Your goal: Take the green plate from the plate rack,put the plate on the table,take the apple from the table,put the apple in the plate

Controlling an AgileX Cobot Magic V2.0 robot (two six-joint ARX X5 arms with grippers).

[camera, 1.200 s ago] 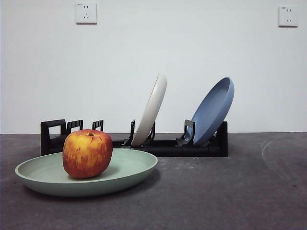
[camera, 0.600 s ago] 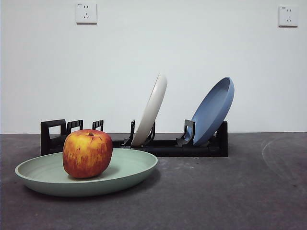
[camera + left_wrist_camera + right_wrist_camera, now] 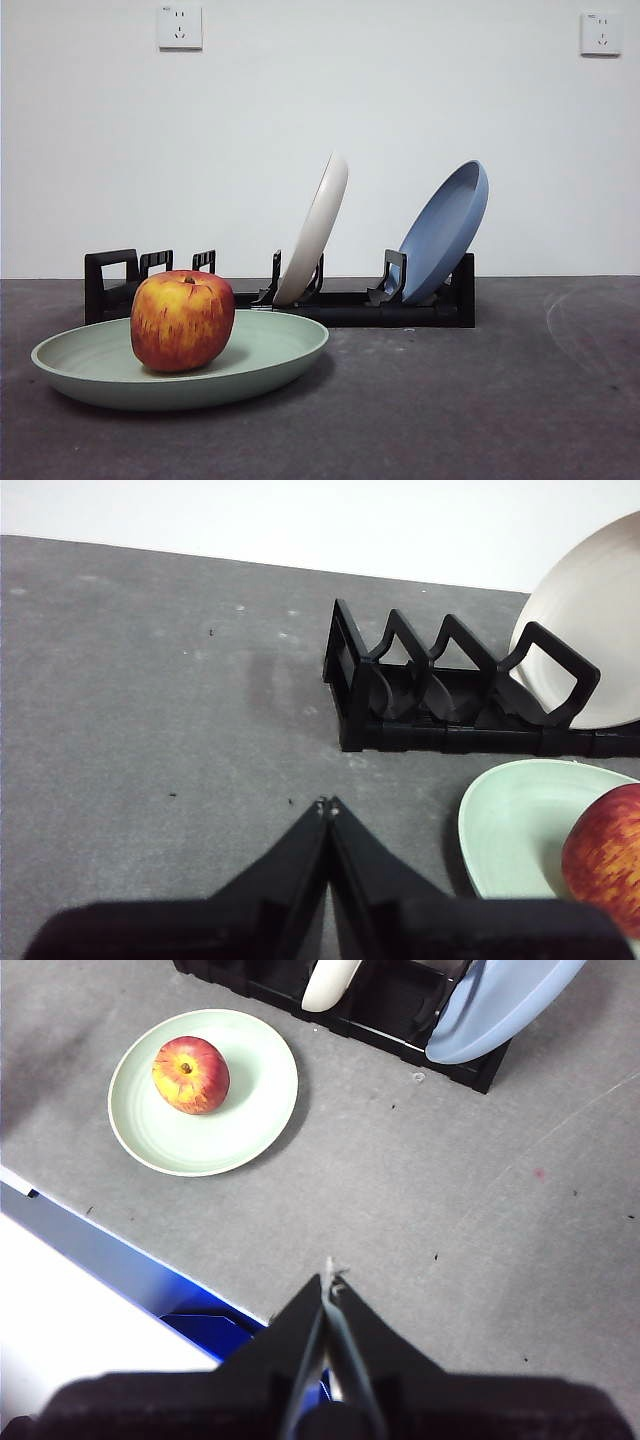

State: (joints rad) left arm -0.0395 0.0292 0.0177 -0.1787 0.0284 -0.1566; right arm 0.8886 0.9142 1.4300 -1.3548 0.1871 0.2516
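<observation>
The green plate (image 3: 260, 352) lies flat on the table (image 3: 480, 400) in front of the plate rack (image 3: 350, 305). The apple (image 3: 182, 320) sits in the plate, near its middle. The right wrist view shows the apple (image 3: 190, 1074) in the plate (image 3: 250, 1100) from high above. The left wrist view shows the plate's edge (image 3: 510, 820) and part of the apple (image 3: 605, 855). My left gripper (image 3: 327, 805) is shut and empty, above the table to one side of the plate. My right gripper (image 3: 331, 1268) is shut and empty, high above the table's front edge. Neither shows in the front view.
A cream-white plate (image 3: 318, 228) and a blue plate (image 3: 445, 232) lean in the rack's middle and right slots. The rack's left slots (image 3: 420, 680) hold nothing. A blue and white edge (image 3: 90, 1260) borders the table's front.
</observation>
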